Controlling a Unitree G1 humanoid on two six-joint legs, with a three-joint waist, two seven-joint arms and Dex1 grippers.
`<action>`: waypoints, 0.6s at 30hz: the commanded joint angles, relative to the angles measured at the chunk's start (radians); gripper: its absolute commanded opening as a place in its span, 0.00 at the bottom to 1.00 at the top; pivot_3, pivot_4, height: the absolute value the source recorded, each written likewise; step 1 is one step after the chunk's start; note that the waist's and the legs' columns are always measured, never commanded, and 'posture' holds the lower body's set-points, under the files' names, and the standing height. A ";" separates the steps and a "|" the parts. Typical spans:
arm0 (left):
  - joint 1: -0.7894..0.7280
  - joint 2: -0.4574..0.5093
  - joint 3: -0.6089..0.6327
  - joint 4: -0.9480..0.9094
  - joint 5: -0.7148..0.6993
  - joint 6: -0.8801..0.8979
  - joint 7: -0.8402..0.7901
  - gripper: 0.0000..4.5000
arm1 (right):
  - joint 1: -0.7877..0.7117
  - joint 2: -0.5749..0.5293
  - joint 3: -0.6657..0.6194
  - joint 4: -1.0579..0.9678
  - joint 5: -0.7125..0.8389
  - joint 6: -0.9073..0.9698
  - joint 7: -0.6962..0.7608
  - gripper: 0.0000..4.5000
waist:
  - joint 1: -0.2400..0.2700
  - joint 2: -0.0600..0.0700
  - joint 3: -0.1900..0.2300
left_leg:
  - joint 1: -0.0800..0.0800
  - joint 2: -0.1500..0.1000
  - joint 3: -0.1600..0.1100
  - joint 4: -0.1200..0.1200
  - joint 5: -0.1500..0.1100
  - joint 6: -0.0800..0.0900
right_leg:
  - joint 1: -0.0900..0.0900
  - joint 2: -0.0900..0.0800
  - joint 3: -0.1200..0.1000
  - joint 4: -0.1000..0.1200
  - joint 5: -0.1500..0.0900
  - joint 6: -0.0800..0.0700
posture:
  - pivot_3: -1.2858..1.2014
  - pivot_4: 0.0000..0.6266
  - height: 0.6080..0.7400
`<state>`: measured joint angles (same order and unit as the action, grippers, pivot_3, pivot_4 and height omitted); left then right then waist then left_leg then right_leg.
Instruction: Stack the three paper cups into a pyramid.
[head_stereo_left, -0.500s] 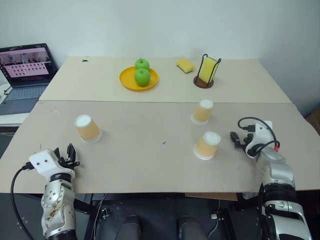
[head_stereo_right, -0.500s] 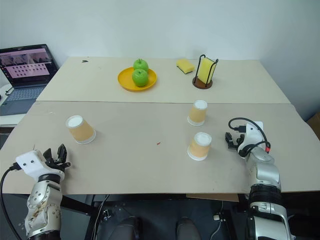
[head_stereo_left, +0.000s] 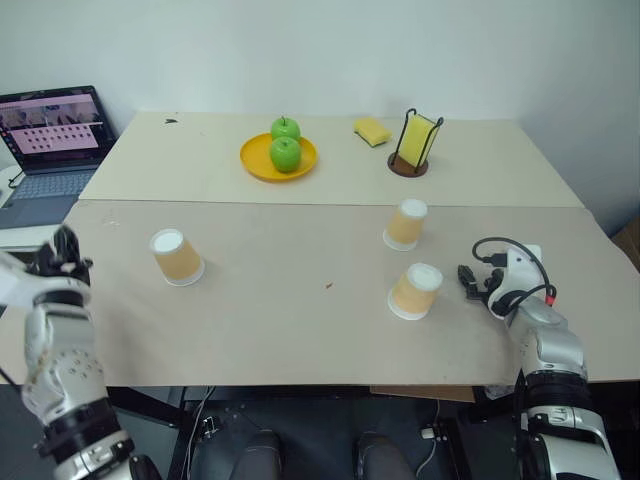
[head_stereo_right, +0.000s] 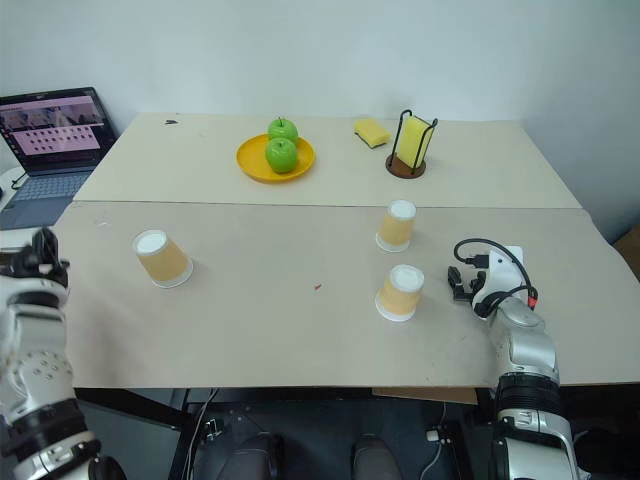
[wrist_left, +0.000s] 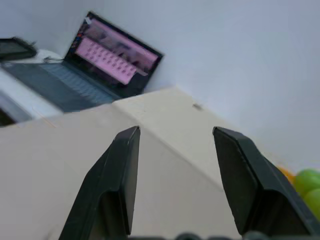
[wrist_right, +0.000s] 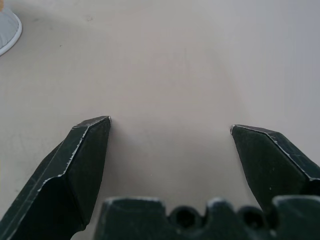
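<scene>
Looking from your left, the open dark grey laptop (head_stereo_left: 50, 140) with a pink screen sits on a separate white surface past the table's left edge.

Your left gripper (wrist_left: 175, 132) is raised beside the left edge of the beige wooden table (head_stereo_left: 300, 330). In the left wrist view its two black fingers (wrist_left: 122, 175) stand apart with nothing between them, so it is open and empty, pointing toward the far left corner and the laptop.

The first tan-orange paper cup (head_stereo_left: 176, 257) stands upside down, white base up, on the left part of the near board, well apart from the other two.

At the middle of the far board you have a round orange plate (head_stereo_left: 278, 158) carrying two green apples (head_stereo_left: 286, 153), one behind the other. To the right of it lies a loose yellow sponge (head_stereo_left: 371, 130), and next to that a black wire holder (head_stereo_left: 416, 143) on a brown round base with another yellow sponge standing in it.

The second tan-orange paper cup (head_stereo_left: 405, 223) stands upside down right of centre, near the seam between the two boards. The third cup (head_stereo_left: 414, 291) stands upside down nearer the front edge, close to the second but not touching it.

Your right gripper (head_stereo_left: 468, 275) rests low over the table just beside the third cup, toward the right edge. Its fingers (wrist_right: 82, 165) are spread wide, holding nothing. No cup is stacked yet.
</scene>
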<state>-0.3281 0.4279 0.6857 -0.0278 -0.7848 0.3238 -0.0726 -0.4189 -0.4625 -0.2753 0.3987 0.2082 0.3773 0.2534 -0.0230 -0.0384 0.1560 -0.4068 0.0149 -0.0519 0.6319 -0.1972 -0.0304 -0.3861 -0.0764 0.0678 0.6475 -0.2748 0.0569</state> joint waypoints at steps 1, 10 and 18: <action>-0.004 0.074 -0.154 -0.236 -0.162 0.176 -0.181 0.55 | 0.019 -0.010 -0.012 -0.016 -0.004 0.005 -0.006 1.00 | 0.002 0.000 0.000 | 0.000 0.000 0.000 0.000 0.000 0.000 | 0.000 0.000 0.000 0.000 0.000 0.000 | 0.52 0.24 0.94; 0.182 0.362 -0.418 -0.448 -0.179 0.362 -0.621 0.55 | 0.032 -0.047 -0.026 -0.045 0.004 0.002 0.029 1.00 | -0.025 0.005 0.002 | 0.002 0.001 0.001 -0.003 0.000 0.000 | 0.000 0.001 0.001 0.001 0.000 -0.001 | 0.52 0.24 0.94; 0.236 0.441 -0.507 -0.427 0.021 0.243 -0.797 0.55 | 0.169 -0.394 0.009 -0.188 0.205 0.112 0.721 1.00 | -0.010 0.017 0.011 | -0.001 0.000 0.001 -0.002 0.000 0.000 | -0.001 0.000 0.001 -0.002 -0.001 0.000 | 0.52 0.24 0.94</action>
<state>-0.0906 0.8641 0.1735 -0.4373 -0.7741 0.6035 -0.8395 -0.2659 -0.8008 -0.2516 0.2846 0.3420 0.4713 0.8075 -0.0327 -0.0210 0.1672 -0.4081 0.0153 -0.0505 0.6299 -0.1973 -0.0299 -0.3879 -0.0762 0.0689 0.6459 -0.2759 0.0571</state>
